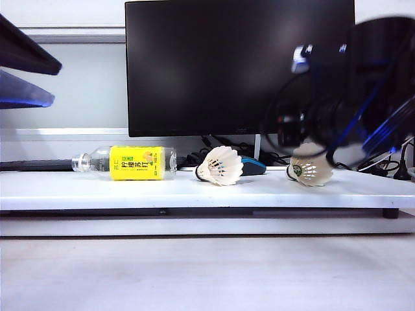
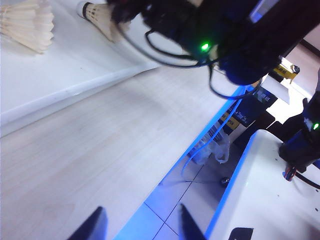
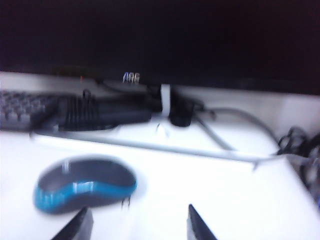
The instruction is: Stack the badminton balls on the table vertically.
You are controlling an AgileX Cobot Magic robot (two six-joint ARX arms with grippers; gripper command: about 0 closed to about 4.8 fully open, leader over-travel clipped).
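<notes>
Two white feather badminton balls lie on their sides on the white table (image 1: 97, 191). One (image 1: 220, 166) is near the middle and the other (image 1: 311, 170) lies to its right. The left wrist view shows them too, one (image 2: 27, 25) beside the other (image 2: 100, 17). My right arm (image 1: 353, 91) is a dark blur just above the right-hand ball. My right gripper (image 3: 139, 222) is open over bare white table with nothing between its fingers. My left gripper (image 2: 141, 225) is open and empty, off the table's front edge above the wood-grain surface and floor.
A yellow-labelled bottle (image 1: 133, 162) lies at the table's left. A blue-and-black mouse (image 1: 253, 166) sits between the balls, close to my right gripper's finger in the right wrist view (image 3: 85, 184). A black monitor (image 1: 240, 65), cables (image 3: 100, 112) and a keyboard (image 3: 20, 110) line the back.
</notes>
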